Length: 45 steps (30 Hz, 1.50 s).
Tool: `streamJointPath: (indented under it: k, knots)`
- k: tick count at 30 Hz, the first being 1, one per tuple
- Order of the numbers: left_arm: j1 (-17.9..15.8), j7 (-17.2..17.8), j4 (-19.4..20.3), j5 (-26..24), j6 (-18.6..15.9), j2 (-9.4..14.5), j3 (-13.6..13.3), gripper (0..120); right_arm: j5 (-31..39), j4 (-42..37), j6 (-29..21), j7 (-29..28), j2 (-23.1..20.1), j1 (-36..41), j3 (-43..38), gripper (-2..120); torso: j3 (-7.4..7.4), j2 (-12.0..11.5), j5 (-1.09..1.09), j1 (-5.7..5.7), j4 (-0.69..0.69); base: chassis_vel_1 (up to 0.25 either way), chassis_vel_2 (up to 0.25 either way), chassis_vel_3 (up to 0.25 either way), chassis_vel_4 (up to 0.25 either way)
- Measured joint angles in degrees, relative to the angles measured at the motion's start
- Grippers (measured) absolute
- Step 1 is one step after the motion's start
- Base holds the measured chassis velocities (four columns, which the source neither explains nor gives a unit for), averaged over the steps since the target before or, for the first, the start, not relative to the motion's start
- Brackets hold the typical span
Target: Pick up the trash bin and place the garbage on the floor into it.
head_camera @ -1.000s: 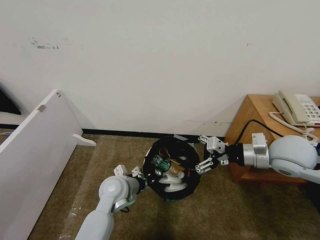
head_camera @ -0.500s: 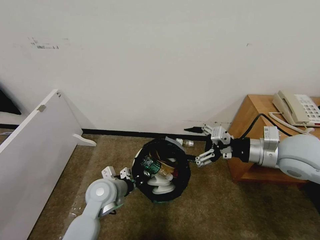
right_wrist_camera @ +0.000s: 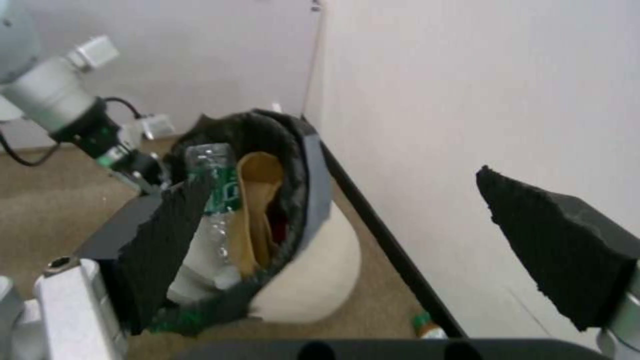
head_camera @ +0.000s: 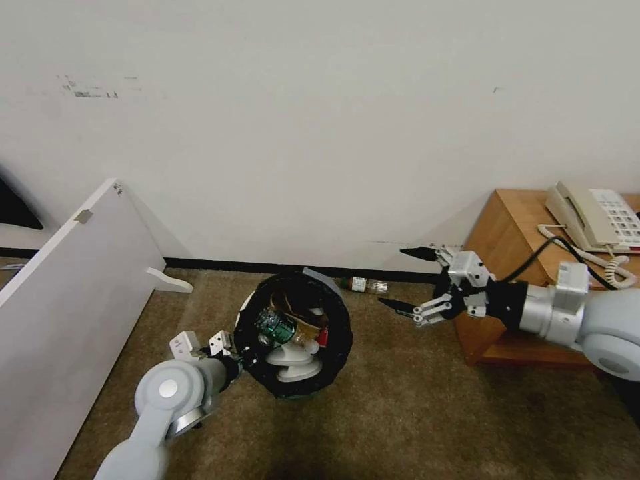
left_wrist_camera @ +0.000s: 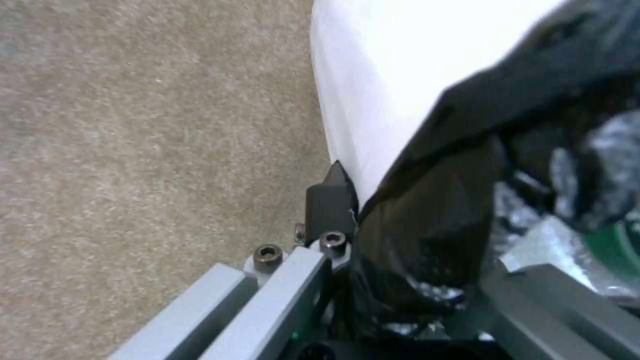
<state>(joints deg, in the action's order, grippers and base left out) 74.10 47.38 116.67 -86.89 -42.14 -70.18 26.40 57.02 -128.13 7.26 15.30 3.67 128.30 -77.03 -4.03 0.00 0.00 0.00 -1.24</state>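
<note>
Left gripper (head_camera: pixel 235 353) clamped on the black-lined rim of the trash bin (head_camera: pixel 293 343), held tilted over the carpet (head_camera: pixel 433 413), bottle and slipper inside. Right gripper (head_camera: pixel 408 280) empty, fingers apart, near a white-labelled bottle (head_camera: pixel 362 285) lying at the baseboard.

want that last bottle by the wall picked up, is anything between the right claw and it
Nothing visible. The right claw hangs open above the floor, and the bottle lies along the baseboard just to its left with bare carpet between. The trash bin, held by the left claw, sits further left, off that path.
</note>
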Motion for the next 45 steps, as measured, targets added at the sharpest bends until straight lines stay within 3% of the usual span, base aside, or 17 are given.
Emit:
streamJointPath:
  k: [8,9,10,11,12,14,15,16,18,20,24,45]
  knots:
    - [5.89,-2.47,4.20,3.61,0.00,0.08,2.24,0,-6.01,-1.36,0.00,0.53,10.11,-3.07,5.49,100,0.00,0.00,0.00,0.00,0.03,0.000,0.000,0.000,0.000]
    - [7.15,-2.91,5.39,4.45,0.00,-0.17,2.50,0,-8.11,-1.61,0.02,0.84,13.36,-5.58,9.21,100,0.00,0.00,-0.02,0.00,0.03,0.000,0.000,0.000,0.000]
    - [7.15,-2.91,5.39,4.45,0.00,-0.17,2.50,0,-8.11,-1.61,0.02,0.84,13.36,-5.58,9.21,100,0.00,0.00,-0.02,0.00,0.03,0.000,0.000,0.000,0.000]
    - [8.32,-3.35,6.59,5.47,0.01,-0.46,2.67,0,-11.20,-1.63,0.02,1.63,17.68,-9.54,13.97,100,0.01,0.00,0.01,0.00,0.00,0.000,0.000,0.000,0.000]
    - [8.32,-3.35,6.59,5.47,0.01,-0.46,2.67,0,-11.20,-1.63,0.02,1.63,17.68,-9.54,13.97,100,0.01,0.00,0.01,0.00,0.00,0.000,0.000,0.000,0.000]
    - [9.96,-3.98,8.53,7.00,0.00,-0.76,2.79,0,-15.86,-1.73,-0.31,2.47,25.24,-16.12,21.27,100,0.01,0.01,0.02,0.00,0.01,0.000,0.000,0.000,0.000]
    - [9.96,-3.98,8.53,7.00,0.00,-0.76,2.79,0,-15.86,-1.73,-0.31,2.47,25.24,-16.12,21.27,100,0.01,0.01,0.02,0.00,0.01,0.000,0.000,0.000,0.000]
    - [10.12,-4.01,8.82,7.27,0.00,-0.72,2.72,0,-17.26,-1.79,-0.41,3.08,27.55,-17.17,22.45,100,0.00,0.01,0.02,0.00,0.04,0.000,0.000,0.000,0.000]
    - [10.73,-4.38,9.54,8.15,0.00,-0.49,2.53,0,-21.34,-1.82,-0.45,5.46,32.93,-18.47,23.98,100,0.00,0.01,-0.01,0.00,-0.01,0.000,0.000,0.000,0.000]
    - [11.42,-4.86,10.02,8.93,0.01,-0.67,2.62,0,-22.92,-1.66,-0.45,6.51,35.28,-19.20,24.96,100,0.00,0.01,0.00,0.00,-0.01,0.000,0.000,0.000,0.000]
    - [12.65,-5.68,10.82,10.98,0.00,-1.45,2.87,0,-24.50,-1.63,-0.46,7.84,38.47,-19.73,26.44,100,0.00,0.01,0.00,0.00,0.02,0.000,0.000,0.000,0.000]
    - [12.67,-8.32,10.48,16.18,0.01,-1.64,2.72,0,-26.52,-2.14,-1.79,9.27,43.61,-20.31,26.82,100,0.00,0.00,0.00,0.00,0.01,0.000,0.000,0.000,0.000]
